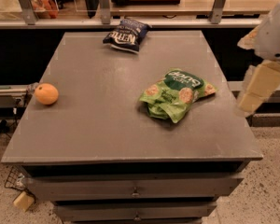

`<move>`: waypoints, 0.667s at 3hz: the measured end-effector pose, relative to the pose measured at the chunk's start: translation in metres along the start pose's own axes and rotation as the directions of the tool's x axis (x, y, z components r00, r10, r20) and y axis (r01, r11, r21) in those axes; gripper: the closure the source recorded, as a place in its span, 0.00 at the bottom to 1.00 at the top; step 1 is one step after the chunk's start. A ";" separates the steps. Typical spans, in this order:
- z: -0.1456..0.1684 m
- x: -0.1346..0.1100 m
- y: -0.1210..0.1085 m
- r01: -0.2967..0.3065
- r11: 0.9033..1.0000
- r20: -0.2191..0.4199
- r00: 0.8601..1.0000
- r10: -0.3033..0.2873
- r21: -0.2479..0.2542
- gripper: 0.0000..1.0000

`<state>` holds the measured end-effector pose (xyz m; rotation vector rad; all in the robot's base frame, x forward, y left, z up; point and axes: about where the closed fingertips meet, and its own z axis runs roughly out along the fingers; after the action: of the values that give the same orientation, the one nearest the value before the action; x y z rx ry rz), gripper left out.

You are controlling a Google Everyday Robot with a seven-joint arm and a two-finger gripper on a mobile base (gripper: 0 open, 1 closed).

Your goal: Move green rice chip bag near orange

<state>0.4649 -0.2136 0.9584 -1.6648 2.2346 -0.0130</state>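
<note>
One grey counter (107, 125), flat-topped, with two drawers (84, 188) under its front edge. Bearing surface for all three loose items.

At the right border of the view, off the counter's right edge and raised above it: one white and cream robot arm (275, 31), with one gripper (255, 91) at its lower end. Apart from every item, touching nothing. Open or closed: fully open. Judged to be moving in on the side nearest the bag, ready for a reach inward to the left.

One green rice chip bag (177, 94), crumpled, lying flat on the right half of the counter, with a dark green lettered patch at the far end and round rice cakes pictured on the front. Not yet lifted and well apart from the fruit, so most of the task judged undone.

One dark blue Kettle chip bag (126, 34), smaller, at the far edge of the counter, left of centre. No part in the task, and clear of the straight path between bag and fruit.

One orange (46, 94), smallest of all, round, resting close to the counter's left edge, roughly level with the green bag. Only bare counter between the two, hence a plain leftward carry judged enough. Judged risk: a bump rolling the fruit off that edge.
</note>
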 end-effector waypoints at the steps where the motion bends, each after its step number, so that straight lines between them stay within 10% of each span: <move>1: 0.033 -0.017 -0.027 -0.090 0.996 0.081 0.992 0.092 -0.028 0.00; 2: 0.061 -0.031 -0.043 -0.216 0.974 0.147 0.963 0.224 -0.065 0.00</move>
<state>0.5300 -0.1858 0.9187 -1.3799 2.3031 0.2191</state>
